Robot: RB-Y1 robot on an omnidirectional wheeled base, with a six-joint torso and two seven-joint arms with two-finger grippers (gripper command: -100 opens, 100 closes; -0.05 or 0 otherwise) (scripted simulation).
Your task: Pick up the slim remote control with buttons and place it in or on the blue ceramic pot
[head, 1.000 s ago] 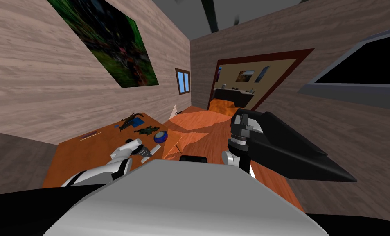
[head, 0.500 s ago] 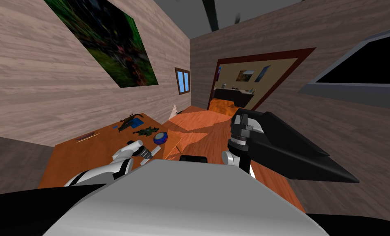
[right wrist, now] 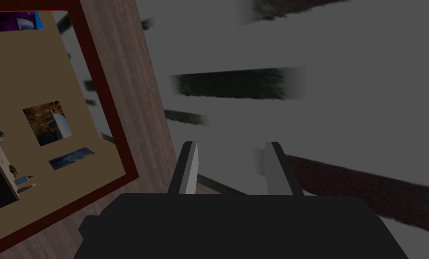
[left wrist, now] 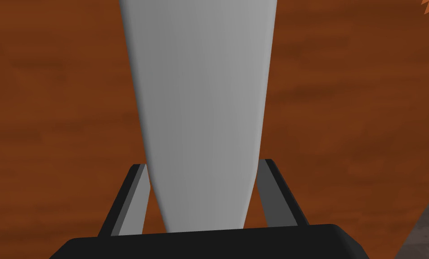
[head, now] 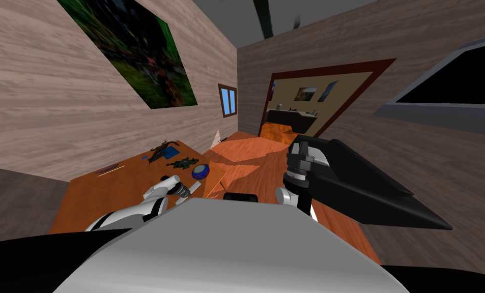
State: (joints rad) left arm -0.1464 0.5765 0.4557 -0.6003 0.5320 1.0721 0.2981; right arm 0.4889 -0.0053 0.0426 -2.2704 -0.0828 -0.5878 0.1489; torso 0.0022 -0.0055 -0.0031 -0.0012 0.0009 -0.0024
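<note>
Half the job looks done: the pick-up is made and the placing is left. The orange-brown wooden table (head: 119, 188) spreads out at my ten o'clock. Near its far right corner stands the small, round, glossy blue pot (head: 200, 171); I can make out nothing inside it.

The slim, light grey, tapering remote control (left wrist: 200, 112) is drawn plain, with no buttons on the face toward the camera. It seems lifted clear of the tabletop, held in the left gripper (head: 189, 190). From that claw the pot sits at about one o'clock, near but apart, so what remains is a short carry over the rim and a release.

In the left wrist view the remote runs straight out at twelve o'clock from the claw's dark body. Its narrow end is seated between the two fingers (left wrist: 134, 202), which press its sides and grasp it firmly.

At my one o'clock the right gripper (right wrist: 230, 146) is raised, its blades apart with nothing between them.
</note>
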